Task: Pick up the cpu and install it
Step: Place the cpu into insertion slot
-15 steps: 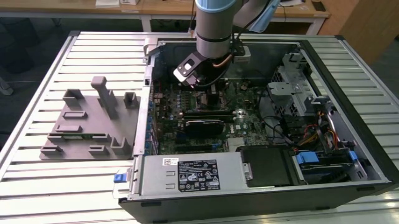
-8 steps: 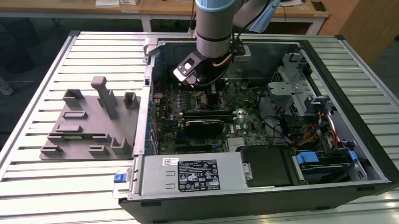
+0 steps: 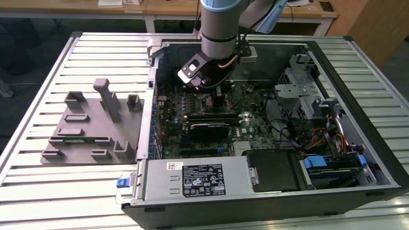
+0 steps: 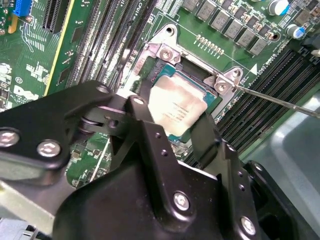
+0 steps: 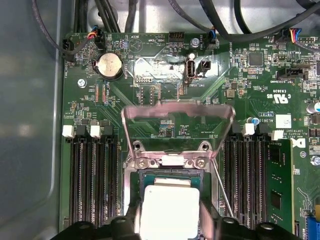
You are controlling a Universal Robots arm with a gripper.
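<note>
Where the arm stands: arm [image 3: 217, 24] drops almost straight down from the top of the exterior view into the open computer case [image 3: 255, 211], with the wrist low over the board near the case's far wall.
Gripper pose: gripper [image 4: 175, 117] points down at the motherboard [image 5: 240, 85] and sits directly above the socket [image 4: 192, 70].
Gripper state: wide open, wider than the chip. The black fingers [image 4: 210, 135] stand clear of two opposite edges of the cpu, so it is not gripped.
Cpu: cpu [image 4: 177, 107] is between the fingers, silver top facing up, over the socket opening. In the first wrist view the cpu [image 5: 167, 210] covers most of the socket. Cannot tell whether it is fully seated.
Load plate: load plate [image 5: 177, 125] is flipped up and open, hinged at the socket's edge.
Lever: thin metal lever [image 4: 280, 100] is released and angles away from the socket corner.
Memory slots: memory slots [image 5: 92, 180] run along both sides of the socket.
Fixture: grey fixture block [image 3: 89, 124] lies on the slatted table [image 3: 38, 72] at the exterior view's left, outside the case and well apart from the gripper.
</note>
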